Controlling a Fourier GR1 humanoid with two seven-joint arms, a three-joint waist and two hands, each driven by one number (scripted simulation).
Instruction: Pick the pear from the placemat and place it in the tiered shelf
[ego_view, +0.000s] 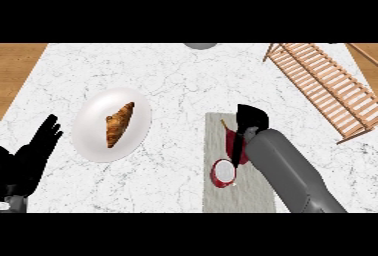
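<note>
Nearest me, down at the lower left edge, my left hand (33, 155) rests open, fingers up, out of this one. All the action is on the right. My grey right forearm (295, 175) runs up across the pale grey rectangular placemat (236, 200), and there is the dark red pear (224, 171), lying on that mat beyond a separate red-rimmed white round object, with its thin stem pointing away.

My black right hand (251, 119) sits over the right side of the pear's body, touching it or just above it. From up here the back of the hand hides the fingers, so I cannot tell whether they have closed on the fruit or are only hovering.

That is the worry. If I lift on that side alone, I judge the pear could swing down and slip out, or roll off the mat onto the white marble counter (170, 80).

Farther left, the white oval plate (96, 145) with its brown croissant (119, 125) is well apart, so no trouble there.

Farther right, the slatted wooden tiered shelf (325, 85) stands tilted across my view. Its rails look narrow-spaced, so a carry that comes in low could knock the pear against the near rail and push the shelf.

A grey round object (200, 45) peeks in at the far edge, clear of my route.
</note>
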